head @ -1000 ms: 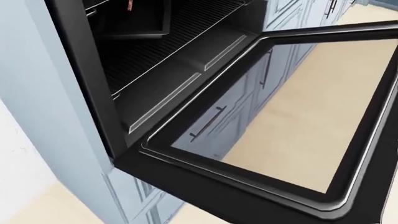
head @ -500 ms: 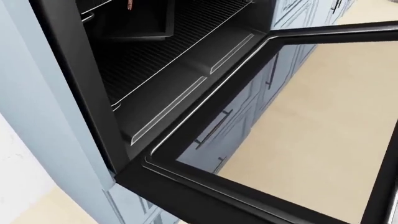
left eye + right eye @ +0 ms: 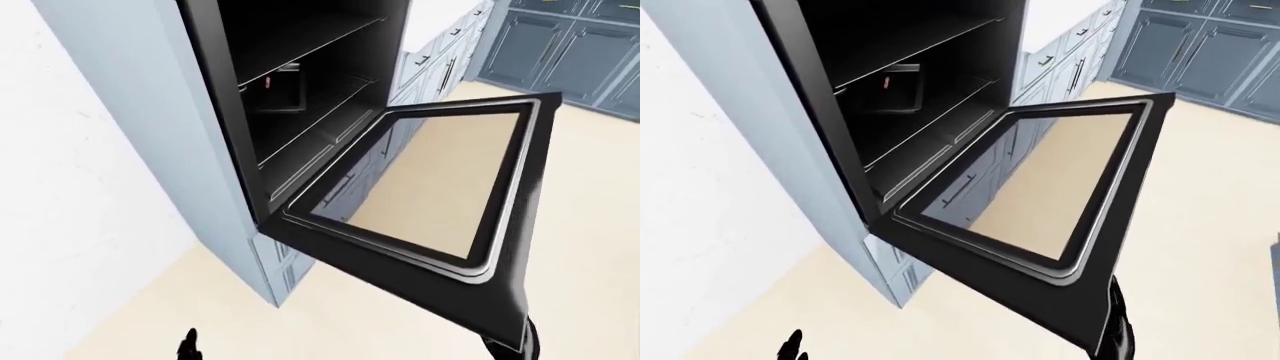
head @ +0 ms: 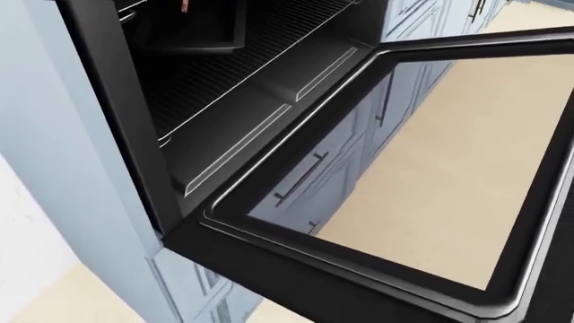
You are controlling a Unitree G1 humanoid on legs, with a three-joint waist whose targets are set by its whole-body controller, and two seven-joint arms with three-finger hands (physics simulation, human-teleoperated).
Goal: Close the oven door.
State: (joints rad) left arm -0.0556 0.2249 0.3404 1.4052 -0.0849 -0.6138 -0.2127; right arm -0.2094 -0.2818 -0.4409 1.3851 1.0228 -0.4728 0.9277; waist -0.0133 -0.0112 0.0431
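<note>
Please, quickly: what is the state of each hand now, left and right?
Left hand: only a dark tip shows, holding nothing visible; state cannot be told.
Right hand: under the oven door edge; grip cannot be told.

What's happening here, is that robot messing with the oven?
Yes. The oven door hangs wide open, lying nearly flat out from the oven. The robot's right hand is under the door's outer edge at the bottom of the right-eye view, apparently about to lift it shut. Its left hand hangs low, touching nothing. A dark pan sits inside.
</note>
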